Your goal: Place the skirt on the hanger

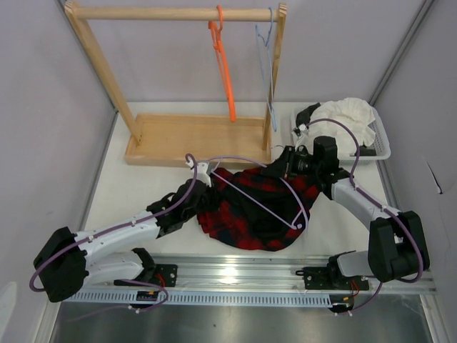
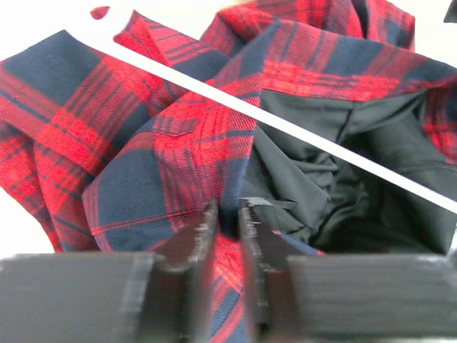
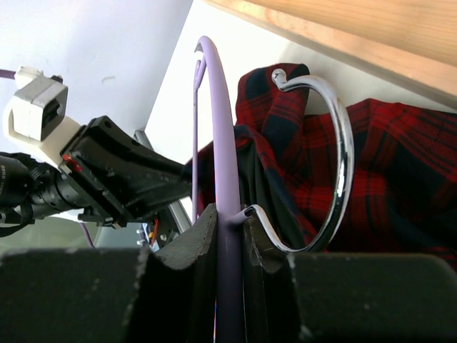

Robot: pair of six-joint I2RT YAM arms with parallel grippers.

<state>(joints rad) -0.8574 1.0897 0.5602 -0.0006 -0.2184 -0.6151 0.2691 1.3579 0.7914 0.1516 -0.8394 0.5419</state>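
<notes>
Two grippers flank the skirt [image 1: 250, 214], heaped mid-table. The left gripper [image 2: 228, 211] pinches its plaid edge; the right gripper [image 3: 228, 214] clamps the hanger [image 1: 253, 198] lying across it. The table [image 1: 136, 186] lies open at left. The wooden rack [image 1: 193, 139] stands close behind, and the basket [image 1: 382, 143] of white cloth [image 1: 346, 118] sits beyond the right gripper.

Woven cloth skirt [image 2: 178, 143], seemingly matt plastic hanger [image 3: 221, 143], glossy metal hook [image 3: 347, 157].

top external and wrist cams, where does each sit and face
Top external: above and behind, looking down on left arm, right arm, skirt.
Left wrist: on left arm, facing the skirt; left gripper pinches it.
Right wrist: on right arm, facing the left arm; right gripper clamps the hanger.
All three share skirt and hanger.
</notes>
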